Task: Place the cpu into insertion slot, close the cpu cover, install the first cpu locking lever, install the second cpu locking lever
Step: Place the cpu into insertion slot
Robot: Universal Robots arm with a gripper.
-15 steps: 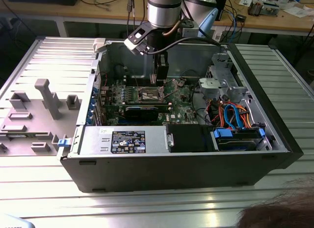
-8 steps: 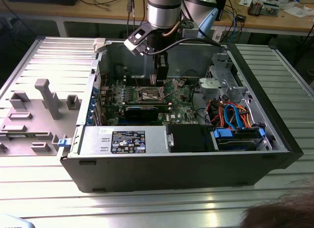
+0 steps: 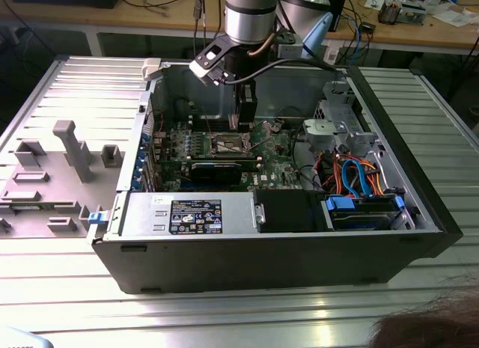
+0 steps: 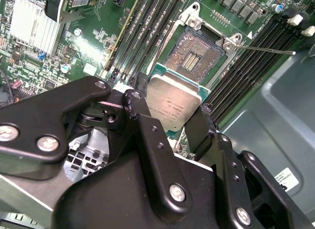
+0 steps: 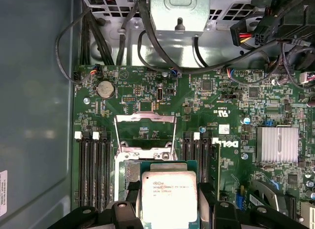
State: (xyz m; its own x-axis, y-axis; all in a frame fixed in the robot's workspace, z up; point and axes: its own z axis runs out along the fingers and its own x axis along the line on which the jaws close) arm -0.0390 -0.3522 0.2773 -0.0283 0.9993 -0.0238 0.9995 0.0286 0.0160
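End effector [image 4: 171, 113]: closed on the cpu, black fingers [image 4: 139, 108] pressing two opposite edges.
Cpu [image 5: 169, 195]: held flat, silvery top up, not seated; hanging close by the slot, inside the open case [image 3: 299, 251] on the bench [image 3: 224, 310].
Alignment: in the second wrist view, seen beside the slot rather than square over it; true offset and height hard to judge from that angle.
Slot [image 4: 196, 56]: uncovered, dark contact field bare inside a grey metal rim, green board [image 5: 216, 101] all around.
Cover [image 5: 145, 118]: hinged open, clear of the slot.
Lever [image 4: 266, 50]: thin rod, released, reaching out across the memory slots [image 4: 251, 66].
Stage: judged as the first step in hand; cover not yet closed, no lever latched.
Risk, offset: lowering off-centre or rotated would land a corner on the rim or on the contacts and likely bend them.
Risk, tilt: an uneven edge grip could drop one side first and leave the cpu cocked in the slot.
Risk, slip: thin edges and smooth metal give little hold; a jolt could shift the cpu between the fingers.
Risk, clearance: fingers wider than the cpu could strike the rim or the memory slots on the way down.
Risk, cover: a knock from the end effector could tip it shut onto an unseated cpu.
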